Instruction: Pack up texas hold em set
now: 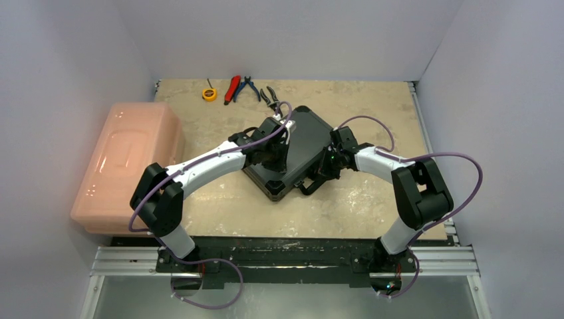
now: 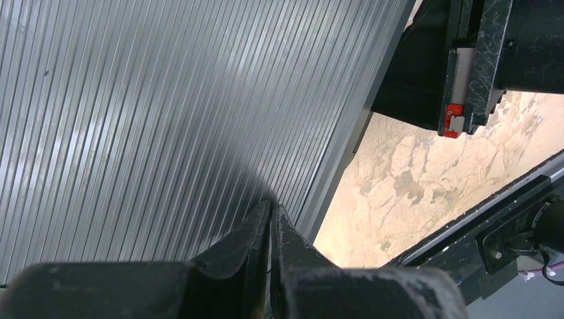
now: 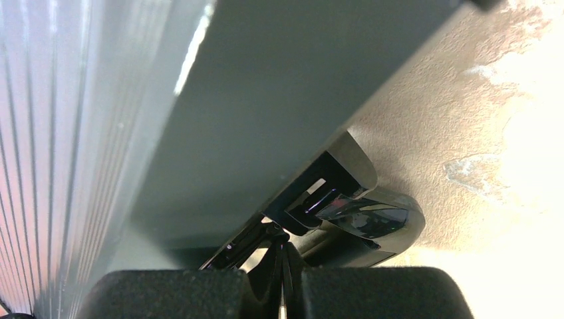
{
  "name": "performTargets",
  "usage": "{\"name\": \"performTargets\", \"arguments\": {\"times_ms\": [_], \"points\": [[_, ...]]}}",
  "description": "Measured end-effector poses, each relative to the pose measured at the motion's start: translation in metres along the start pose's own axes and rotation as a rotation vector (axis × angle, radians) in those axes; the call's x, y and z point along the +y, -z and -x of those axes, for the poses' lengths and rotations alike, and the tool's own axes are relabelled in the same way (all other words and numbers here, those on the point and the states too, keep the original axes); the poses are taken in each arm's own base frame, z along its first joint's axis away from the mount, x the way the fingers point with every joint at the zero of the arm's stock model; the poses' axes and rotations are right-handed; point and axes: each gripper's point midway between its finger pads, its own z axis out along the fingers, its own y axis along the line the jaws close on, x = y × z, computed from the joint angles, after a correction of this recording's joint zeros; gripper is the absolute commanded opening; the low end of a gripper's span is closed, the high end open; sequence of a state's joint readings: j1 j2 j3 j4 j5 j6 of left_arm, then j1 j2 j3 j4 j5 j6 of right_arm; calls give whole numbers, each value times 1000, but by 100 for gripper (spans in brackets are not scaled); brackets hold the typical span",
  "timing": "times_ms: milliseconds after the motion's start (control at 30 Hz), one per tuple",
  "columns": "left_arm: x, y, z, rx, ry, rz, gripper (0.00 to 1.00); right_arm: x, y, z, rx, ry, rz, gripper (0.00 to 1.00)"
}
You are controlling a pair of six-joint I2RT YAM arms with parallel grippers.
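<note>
Black poker case (image 1: 307, 136) looks rigid, ribbed, probably heavy; grasp its handle (image 1: 310, 187). Left pincer (image 2: 273, 211) and right pincer (image 3: 282, 252) are clenched, empty.

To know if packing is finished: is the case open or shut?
Shut: the case lies flat with its ribbed lid on top; no inside shows.

Left arm (image 1: 206, 163) and right arm (image 1: 376, 159): white links, chunky black joints. A purple cable (image 1: 452, 155) loops along each. Left gripper (image 2: 271, 209): matt black fingers, scuffed pale at the edges.
</note>
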State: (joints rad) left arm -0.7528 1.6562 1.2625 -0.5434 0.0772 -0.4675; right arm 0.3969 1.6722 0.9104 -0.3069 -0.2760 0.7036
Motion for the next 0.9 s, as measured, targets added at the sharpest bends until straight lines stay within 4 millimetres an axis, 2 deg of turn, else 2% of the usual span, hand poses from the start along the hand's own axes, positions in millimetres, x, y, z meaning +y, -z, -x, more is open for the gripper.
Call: {"name": "performTargets", "arguments": {"times_ms": [300, 467, 700, 900], "points": [[3, 5, -4, 31, -13, 18, 5, 0, 5, 3, -21, 50, -20, 0], [6, 11, -8, 56, -23, 40, 6, -4, 12, 12, -70, 89, -73, 0], [16, 22, -8, 67, -57, 94, 8, -8, 47, 18, -142, 117, -120, 1], [20, 58, 8, -26, -96, 126, 8, -6, 77, 22, -215, 129, -129, 9]]}}
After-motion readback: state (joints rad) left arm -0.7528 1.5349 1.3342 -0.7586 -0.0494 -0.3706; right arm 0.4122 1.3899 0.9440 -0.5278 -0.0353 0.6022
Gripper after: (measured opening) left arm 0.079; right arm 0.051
